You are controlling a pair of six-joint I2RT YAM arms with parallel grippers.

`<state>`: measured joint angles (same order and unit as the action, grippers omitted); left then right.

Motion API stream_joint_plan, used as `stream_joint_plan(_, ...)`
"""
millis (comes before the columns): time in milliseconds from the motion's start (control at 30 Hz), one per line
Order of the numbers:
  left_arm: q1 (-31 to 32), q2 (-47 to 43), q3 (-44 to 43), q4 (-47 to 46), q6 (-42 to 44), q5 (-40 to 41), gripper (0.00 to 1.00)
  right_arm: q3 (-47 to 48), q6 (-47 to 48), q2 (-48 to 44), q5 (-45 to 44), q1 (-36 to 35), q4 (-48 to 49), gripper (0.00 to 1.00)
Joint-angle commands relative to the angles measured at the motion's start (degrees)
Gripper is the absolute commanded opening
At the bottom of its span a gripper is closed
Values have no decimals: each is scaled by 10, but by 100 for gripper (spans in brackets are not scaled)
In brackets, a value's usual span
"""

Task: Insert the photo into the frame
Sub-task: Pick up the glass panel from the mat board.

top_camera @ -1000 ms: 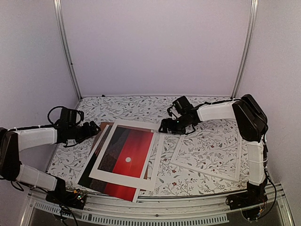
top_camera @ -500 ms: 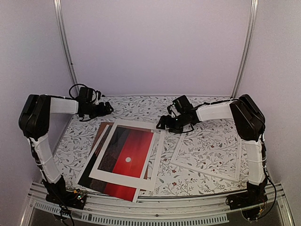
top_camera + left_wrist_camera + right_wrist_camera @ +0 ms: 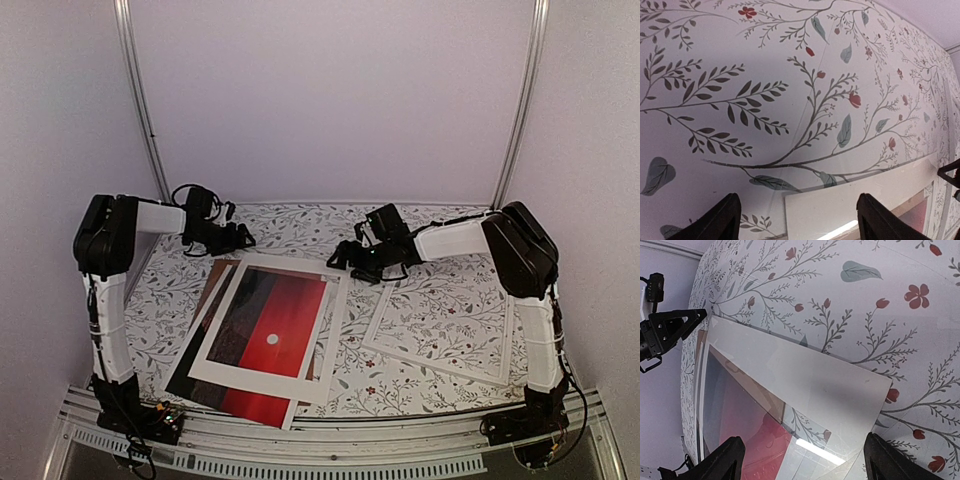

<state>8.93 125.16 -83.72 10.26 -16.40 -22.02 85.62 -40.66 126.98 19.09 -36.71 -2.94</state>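
The overhead view alone gives the whole layout. The photo (image 3: 280,310) lies flat at the near left of the table (image 3: 300,222), under a white window mat (image 3: 255,383) that covers its margins. Its red near end sticks out past the mat toward the table's near edge. A brown backing board (image 3: 217,274) shows at the far left corner of this stack. The frame (image 3: 430,363) lies flat, well apart to the right, and the table's floral pattern is visible through its pane. Neither wrist view takes in the frame.

The right wrist view adds detail the overhead lacks. The mat's far right corner lies below and ahead of the right gripper (image 3: 804,440), with the red print showing in the window and a bright streak of glare near it. The left wrist view shows mostly floral surface and a strip of the mat's far edge.

We find the left gripper (image 3: 796,200) with jaws wide apart and nothing between them, hovering beyond the stack's far left corner. The right gripper's jaws are likewise wide apart and grip nothing; we cannot tell whether they touch the mat.

Bare floral surface lies between the stack and the frame, and along the far side of the table behind both grippers.
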Motion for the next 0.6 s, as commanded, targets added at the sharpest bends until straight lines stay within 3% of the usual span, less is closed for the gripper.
stream_joint_plan(0,1,27,-27,40,9,-47,80,-2,-28,24,13,1,9,86)
stream_joint_plan(567,-7,36,-15,26,-40,-165,65,6,-40,41,20,1,16,86)
